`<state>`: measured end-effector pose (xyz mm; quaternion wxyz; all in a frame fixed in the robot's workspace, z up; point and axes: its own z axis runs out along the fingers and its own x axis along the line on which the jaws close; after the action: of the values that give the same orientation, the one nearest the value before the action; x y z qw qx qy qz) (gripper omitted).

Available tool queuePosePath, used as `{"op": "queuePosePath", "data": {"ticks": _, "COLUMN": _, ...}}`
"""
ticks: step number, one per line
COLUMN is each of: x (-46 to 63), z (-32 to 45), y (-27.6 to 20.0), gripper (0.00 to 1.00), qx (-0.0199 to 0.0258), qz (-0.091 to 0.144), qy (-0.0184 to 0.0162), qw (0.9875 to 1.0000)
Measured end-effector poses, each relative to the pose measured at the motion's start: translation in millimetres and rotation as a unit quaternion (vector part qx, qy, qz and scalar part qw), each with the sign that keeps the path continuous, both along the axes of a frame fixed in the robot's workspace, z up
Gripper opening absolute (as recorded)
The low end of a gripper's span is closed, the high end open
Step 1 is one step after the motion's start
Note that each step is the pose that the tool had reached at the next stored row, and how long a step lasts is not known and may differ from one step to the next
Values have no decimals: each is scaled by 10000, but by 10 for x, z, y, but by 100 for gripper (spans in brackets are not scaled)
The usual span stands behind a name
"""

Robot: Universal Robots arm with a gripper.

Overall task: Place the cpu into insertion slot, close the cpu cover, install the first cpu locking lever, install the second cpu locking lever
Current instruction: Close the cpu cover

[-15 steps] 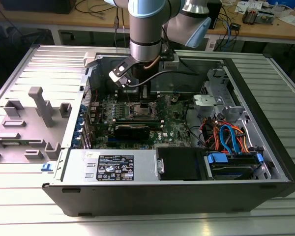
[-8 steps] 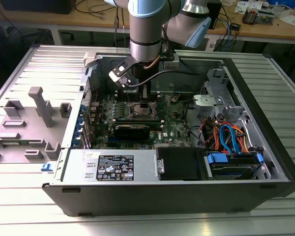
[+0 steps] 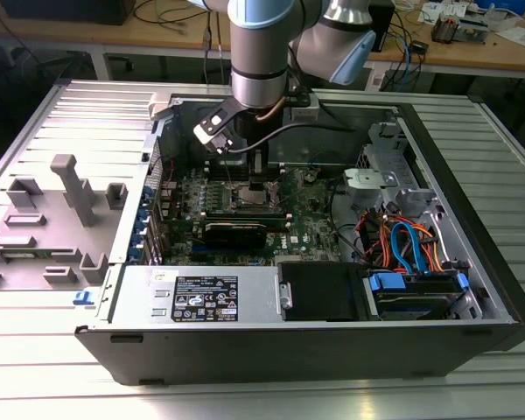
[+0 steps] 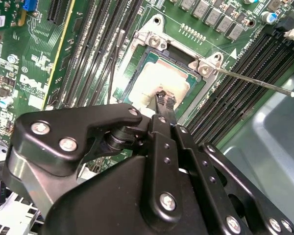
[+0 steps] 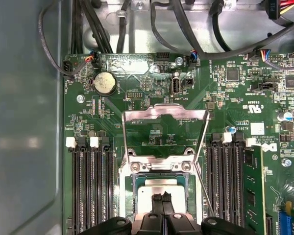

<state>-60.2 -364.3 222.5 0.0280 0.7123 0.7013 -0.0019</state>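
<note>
The arm [image 3: 261, 61] is made of thick, round silver-grey tubes with pale blue caps [image 3: 262, 13] at the joints. A small white and black block [image 3: 213, 129] sits at its wrist, and a thin black cable [image 3: 306, 129] curves away from there toward the exterior view's right. In the second wrist view the gripper [image 4: 164, 100] is matte black, built of rounded, overlapping link plates pinned with bright silver screws [image 4: 68, 144].
</note>
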Motion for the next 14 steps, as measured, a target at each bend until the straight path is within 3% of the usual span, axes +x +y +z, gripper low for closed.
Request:
{"op": "queuePosePath", "data": {"ticks": 5, "x": 0, "z": 117, "y": 0, "gripper": 11, "qx": 0, "qz": 0, "qy": -1, "qw": 10000}}
{"op": "queuePosePath", "data": {"ticks": 14, "x": 0, "z": 173, "y": 0, "gripper": 11, "qx": 0, "qz": 0, "qy": -1, "qw": 10000}}
